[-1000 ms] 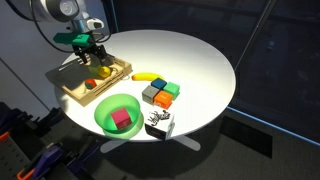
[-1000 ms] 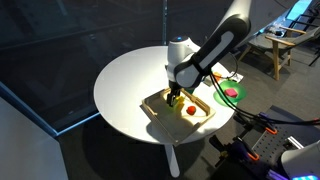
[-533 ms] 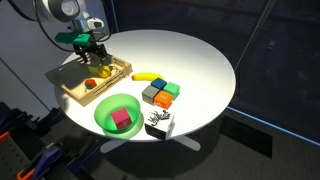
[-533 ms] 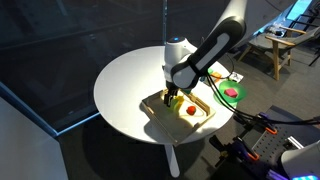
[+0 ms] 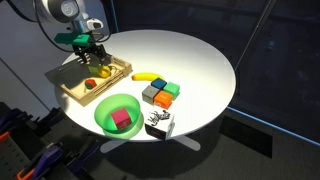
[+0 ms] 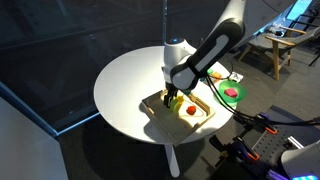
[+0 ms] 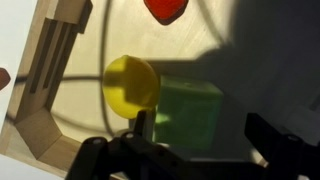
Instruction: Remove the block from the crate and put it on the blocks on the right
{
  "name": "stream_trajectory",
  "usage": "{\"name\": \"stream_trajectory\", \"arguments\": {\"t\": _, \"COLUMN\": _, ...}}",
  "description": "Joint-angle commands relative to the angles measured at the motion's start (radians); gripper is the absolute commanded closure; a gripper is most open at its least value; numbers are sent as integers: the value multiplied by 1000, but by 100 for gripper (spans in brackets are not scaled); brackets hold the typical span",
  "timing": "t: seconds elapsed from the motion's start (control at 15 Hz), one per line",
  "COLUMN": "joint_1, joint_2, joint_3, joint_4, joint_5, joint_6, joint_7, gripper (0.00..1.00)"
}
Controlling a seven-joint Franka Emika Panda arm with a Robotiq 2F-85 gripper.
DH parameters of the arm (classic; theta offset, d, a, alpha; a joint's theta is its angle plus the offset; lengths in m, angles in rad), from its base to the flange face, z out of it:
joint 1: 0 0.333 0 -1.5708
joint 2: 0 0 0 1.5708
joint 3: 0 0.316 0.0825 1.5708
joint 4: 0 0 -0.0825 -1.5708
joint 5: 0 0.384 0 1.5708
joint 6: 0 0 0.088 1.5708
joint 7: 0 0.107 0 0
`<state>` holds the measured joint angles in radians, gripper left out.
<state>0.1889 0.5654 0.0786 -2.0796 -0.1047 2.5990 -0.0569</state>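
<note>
Down low goes the gripper (image 5: 92,56), hanging right over the crate (image 5: 72,92) at the edge of the round white desk (image 5: 190,50). In the wrist view the jaws stand wide apart, one dark finger on each side of the block (image 7: 190,115). The block lies on the crate floor between them, with a gap showing on both sides, so nothing is clamped. A yellow ball (image 7: 130,83) sits just beside the block, and a red piece (image 7: 167,9) lies further off. Well apart from the crate, the blocks (image 5: 160,93) sit in a tight orange, green and grey cluster. A banana (image 5: 148,77) lies just beside them. Near the desk's edge, a green bowl (image 5: 100,115) holds a magenta cube (image 5: 121,120).
</note>
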Motion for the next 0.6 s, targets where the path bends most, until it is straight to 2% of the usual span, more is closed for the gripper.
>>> {"name": "stream_trajectory", "arguments": {"t": 0.0, "joint_1": 7, "joint_2": 10, "joint_3": -13, "joint_4": 15, "joint_5": -27, "joint_6": -1, "joint_7": 22, "gripper": 0}}
{"name": "stream_trajectory", "arguments": {"t": 0.13, "joint_1": 7, "joint_2": 13, "joint_3": -16, "joint_4": 16, "joint_5": -27, "joint_6": -1, "joint_7": 22, "gripper": 0}}
{"name": "stream_trajectory", "arguments": {"t": 0.2, "joint_1": 7, "joint_2": 14, "joint_3": -17, "joint_4": 17, "joint_5": -27, "joint_6": -2, "joint_7": 21, "gripper": 21}}
{"name": "stream_trajectory", "arguments": {"t": 0.27, "joint_1": 8, "joint_2": 14, "joint_3": -18, "joint_4": 17, "joint_5": -28, "joint_6": -2, "joint_7": 21, "gripper": 25}}
{"name": "stream_trajectory", "arguments": {"t": 0.53, "joint_1": 10, "joint_2": 16, "joint_3": -19, "joint_4": 24, "joint_5": -33, "joint_6": -4, "joint_7": 22, "gripper": 60}}
